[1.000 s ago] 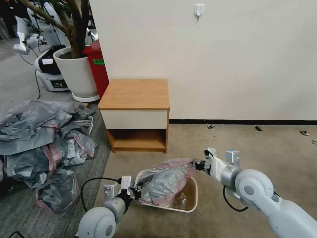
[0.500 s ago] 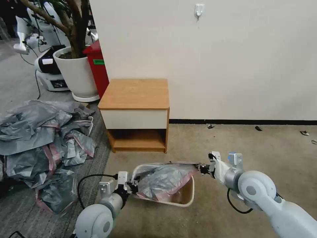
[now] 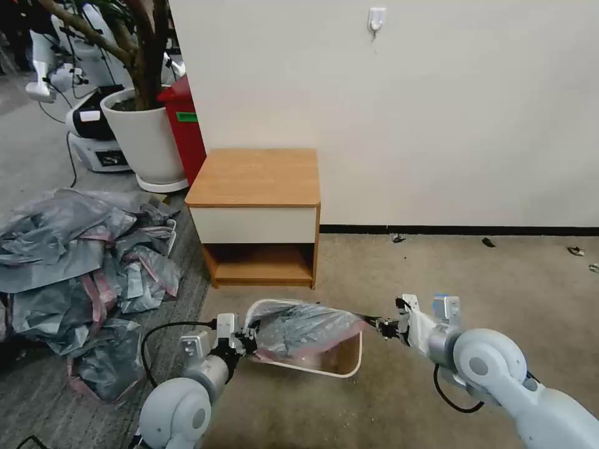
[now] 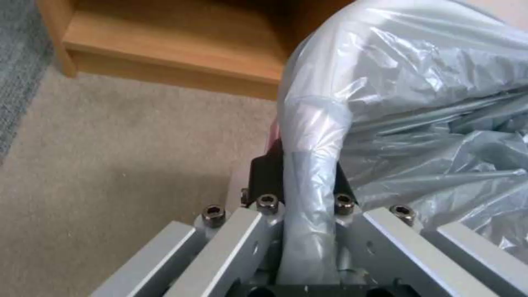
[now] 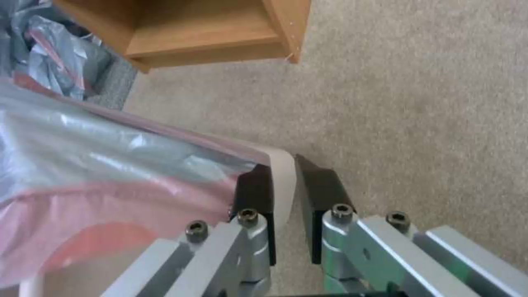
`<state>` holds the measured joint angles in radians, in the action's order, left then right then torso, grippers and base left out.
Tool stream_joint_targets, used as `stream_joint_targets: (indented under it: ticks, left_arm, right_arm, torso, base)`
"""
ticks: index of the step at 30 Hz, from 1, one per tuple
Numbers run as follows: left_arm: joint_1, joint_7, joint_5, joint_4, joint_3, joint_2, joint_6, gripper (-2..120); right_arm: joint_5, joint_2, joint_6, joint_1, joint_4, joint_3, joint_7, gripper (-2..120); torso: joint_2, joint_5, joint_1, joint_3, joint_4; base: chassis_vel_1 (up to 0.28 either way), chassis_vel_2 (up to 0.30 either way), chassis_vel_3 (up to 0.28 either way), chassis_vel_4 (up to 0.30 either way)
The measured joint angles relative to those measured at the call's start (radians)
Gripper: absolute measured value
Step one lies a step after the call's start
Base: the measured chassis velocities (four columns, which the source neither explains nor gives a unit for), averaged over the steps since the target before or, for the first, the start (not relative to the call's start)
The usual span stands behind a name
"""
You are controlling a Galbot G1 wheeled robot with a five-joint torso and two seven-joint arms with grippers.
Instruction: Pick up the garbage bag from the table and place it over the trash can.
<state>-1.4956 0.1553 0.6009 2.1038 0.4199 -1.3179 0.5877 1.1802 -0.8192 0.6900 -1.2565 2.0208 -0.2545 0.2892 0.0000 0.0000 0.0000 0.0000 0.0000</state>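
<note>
1. The garbage bag [image 3: 306,329] is thin, crinkly, translucent grey film with a pink-red rim band. I'd guess it weighs next to nothing, is totally floppy, and is probably slippery and easy to tear if yanked.
2. It's stretched across the mouth of the trash can [image 3: 340,363], a cream plastic bin with rounded corners and a rolled rim, standing on the carpet in front of the table [image 3: 256,178].
3. The left gripper [image 3: 248,342] is pinching a bunched fold of film at one end.
4. The right gripper [image 3: 382,325] has its black pads slightly parted beside the pink band at the other end (best place to hold, I'd say, since the band looks sturdier).
</note>
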Motion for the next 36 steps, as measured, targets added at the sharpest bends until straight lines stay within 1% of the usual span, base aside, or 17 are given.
stream_joint_targets:
  ticks: [7, 16, 22, 23, 24, 25, 26, 27, 28, 29, 30, 33, 34, 35, 36]
  left_arm:
    - [0.01, 0.001, -0.005, -0.007, 0.013, -0.002, -0.003, 2]
    - [0.023, 0.005, -0.002, -0.005, 0.056, 0.0, -0.01, 2]
    - [0.022, 0.005, -0.001, -0.004, 0.06, 0.001, -0.011, 2]
    - [0.022, 0.005, -0.001, -0.004, 0.063, 0.0, -0.012, 2]
    - [0.021, 0.005, -0.001, -0.006, 0.068, -0.001, -0.017, 2]
    - [0.021, 0.005, -0.001, -0.009, 0.072, -0.001, -0.019, 2]
    - [0.021, 0.005, -0.001, -0.009, 0.072, -0.001, -0.019, 2]
    - [0.021, 0.005, -0.001, -0.012, 0.075, -0.002, -0.021, 2]
    - [0.023, 0.006, -0.001, -0.017, 0.081, -0.004, -0.024, 2]
    - [0.025, 0.006, -0.001, -0.02, 0.086, -0.007, -0.027, 2]
    - [0.025, 0.006, -0.001, -0.02, 0.086, -0.007, -0.027, 2]
    - [0.029, 0.006, -0.001, -0.026, 0.099, -0.012, -0.03, 2]
    - [0.029, 0.006, -0.001, -0.026, 0.099, -0.012, -0.03, 2]
    - [0.031, 0.007, -0.001, -0.027, 0.102, -0.013, -0.031, 2]
    - [0.033, 0.007, -0.001, -0.028, 0.104, -0.015, -0.031, 2]
  right_arm:
    - [-0.028, 0.005, -0.001, -0.014, 0.006, -0.007, -0.022, 13]
    - [-0.113, -0.001, -0.019, -0.049, 0.005, -0.009, -0.06, 11]
    - [-0.113, -0.006, -0.043, -0.036, 0.006, -0.019, -0.057, 13]
    - [-0.095, -0.008, -0.065, -0.022, 0.012, -0.03, -0.041, 13]
    - [-0.051, -0.01, -0.085, -0.009, 0.029, -0.049, -0.02, 17]
    - [0.021, -0.015, -0.093, 0.004, 0.054, -0.074, 0.007, 19]
    - [0.021, -0.015, -0.093, 0.004, 0.054, -0.074, 0.007, 19]
    - [0.091, -0.02, -0.095, 0.012, 0.082, -0.096, 0.04, 22]
    - [0.185, -0.031, -0.095, 0.015, 0.124, -0.128, 0.074, 28]
    - [0.252, -0.042, -0.09, 0.009, 0.155, -0.149, 0.093, 32]
    - [0.252, -0.042, -0.09, 0.009, 0.155, -0.149, 0.093, 32]
    - [0.408, -0.079, -0.065, -0.039, 0.234, -0.169, 0.155, 45]
    - [0.408, -0.079, -0.065, -0.039, 0.234, -0.169, 0.155, 45]
    - [0.436, -0.094, -0.057, -0.056, 0.254, -0.161, 0.174, 50]
    - [0.46, -0.115, -0.047, -0.072, 0.272, -0.141, 0.198, 51]
  torso:
    - [0.0, 0.0, 0.0, 0.0, 0.0]
    - [0.0, 0.0, 0.0, 0.0, 0.0]
    - [0.0, 0.0, 0.0, 0.0, -0.0001]
    - [0.0, 0.0, 0.0, 0.0, 0.0]
    - [0.0, 0.0, 0.0, 0.0, 0.0001]
    - [0.0, 0.0001, 0.0, 0.0, 0.0001]
    - [0.0, 0.0001, 0.0, 0.0, 0.0001]
    - [0.0, 0.0, 0.0, 0.0, 0.0001]
    - [0.0, -0.0003, 0.0, 0.0, 0.0003]
    - [0.0, -0.0002, 0.0, 0.0, 0.0003]
    - [0.0, -0.0002, 0.0, 0.0, 0.0003]
    - [0.0, -0.0001, 0.0, 0.0, 0.0001]
    - [0.0, -0.0001, 0.0, 0.0, 0.0001]
    - [0.0, -0.0003, 0.0, 0.0, -0.0001]
    - [0.0, -0.0002, 0.0, 0.0, -0.0001]
  base:
    - [0.0, 0.0, 0.0, 0.0]
    - [0.0, 0.0, 0.0, 0.0]
    - [0.0, 0.0, 0.0, 0.0]
    - [0.0, 0.0, 0.0, 0.0]
    - [0.0, 0.0, 0.0, 0.0]
    - [0.0, 0.0, 0.0, 0.0]
    - [0.0, 0.0, 0.0, 0.0]
    - [0.0, 0.0, 0.0, 0.0]
    - [0.0, 0.0, 0.0, 0.0]
    - [0.0, 0.0, 0.0, 0.0]
    - [0.0, 0.0, 0.0, 0.0]
    - [0.0, 0.0, 0.0, 0.0]
    - [0.0, 0.0, 0.0, 0.0]
    - [0.0, 0.0, 0.0, 0.0]
    - [0.0, 0.0, 0.0, 0.0]
